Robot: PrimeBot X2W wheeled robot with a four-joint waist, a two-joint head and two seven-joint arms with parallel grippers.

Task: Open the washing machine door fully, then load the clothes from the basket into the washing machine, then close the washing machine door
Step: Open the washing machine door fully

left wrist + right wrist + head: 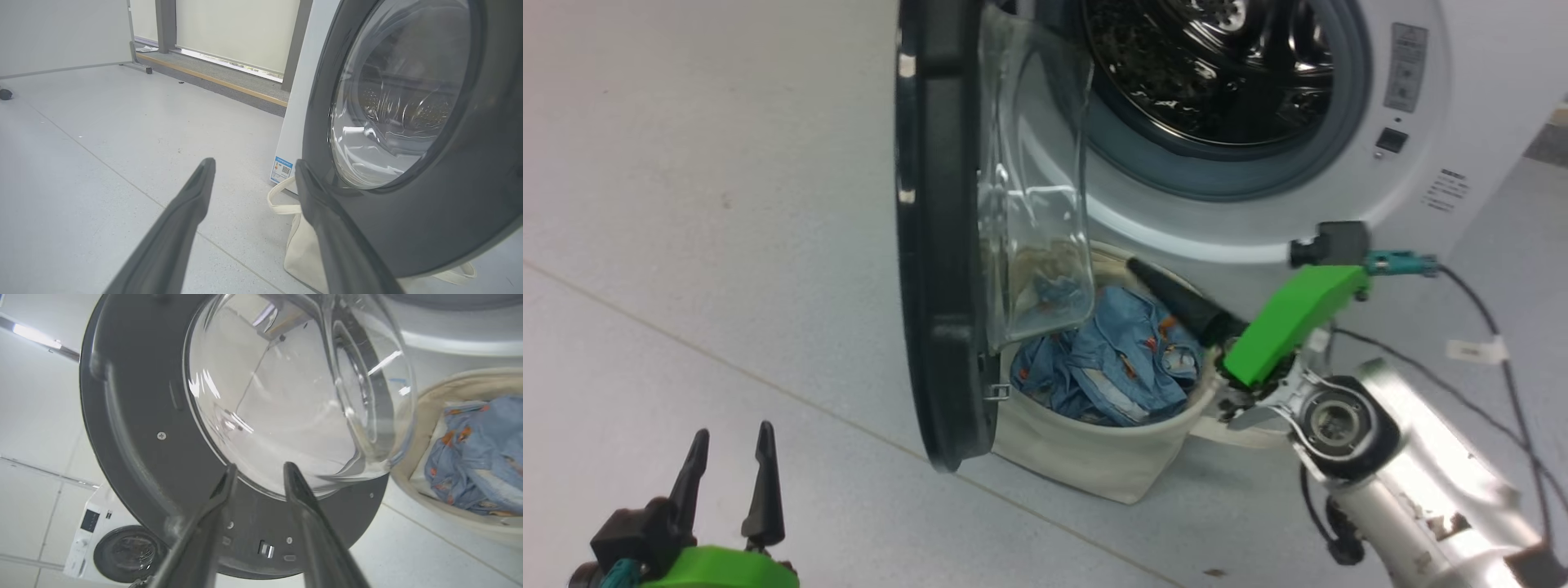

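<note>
Two sets of jaws flank the open washing machine door (pixel 939 245), which stands edge-on to the head cam, its clear glass bowl (pixel 1033 204) facing the washing machine (pixel 1462 73). Left gripper (pixel 733 430) hovers low over the grey floor (pixel 686 204) on the door's outer side, apart from it, jaws spread wide w/ nothing betw. them. Its wrist cam takes in the door's outer face, a loop handle (pixel 282 204) of the basket beneath it and a blue label sticker (pixel 281 169) on the machine's white panel. Right gripper (pixel 260 466) reaches in on the door's inner side, one dark finger (pixel 1176 298) over the back rim of the basket (pixel 1094 457). Its jaws stand a narrow gap apart, holding nothing, aimed at the black rim below the bowl. Basket sits on the floor against the machine's front, under the drum (pixel 1217 73) opening, partly behind the door's lower edge. Clothes (pixel 1111 367), light blue w/ orange print, lie bunched inside it. Second machine (pixel 102 543) in bkgd.
</note>
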